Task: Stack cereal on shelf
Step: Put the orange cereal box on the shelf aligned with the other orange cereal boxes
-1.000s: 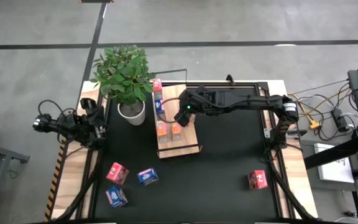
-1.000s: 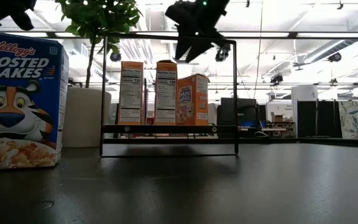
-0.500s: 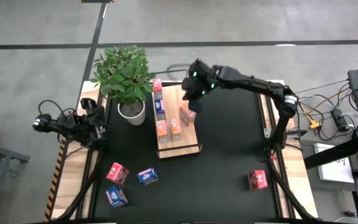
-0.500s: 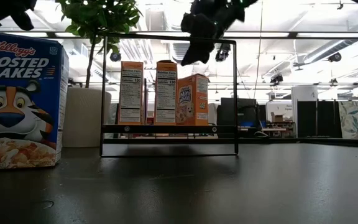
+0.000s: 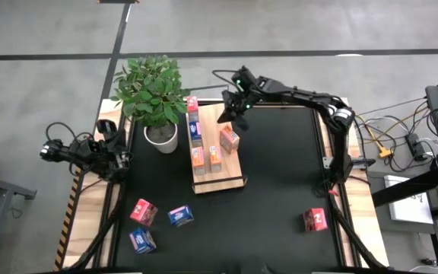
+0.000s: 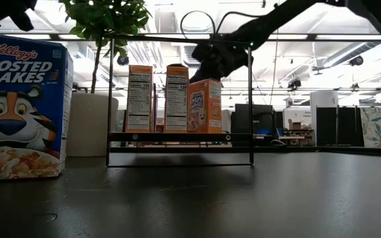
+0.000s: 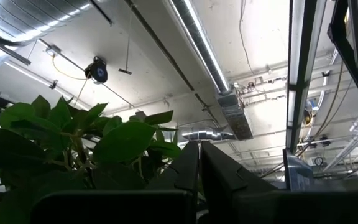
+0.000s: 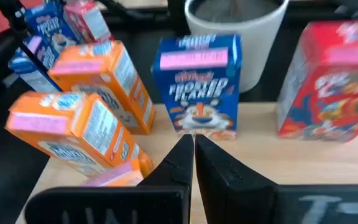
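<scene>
- Cereal boxes (image 5: 230,138): five on shelf (image 5: 220,176), just below/ahead of right gripper (image 5: 236,106), which hangs over its far end, fingers together, empty.
- Four more boxes on table (image 5: 280,205).
- Left gripper (image 7: 199,163) shut, parked by plant (image 5: 152,91).

Open black tabletop (image 5: 280,183) from 3 to 5 o'clock of shelf (image 5: 204,179); blocked at 9 by plant (image 5: 152,91), at 7 by boxes (image 5: 158,221).
</scene>
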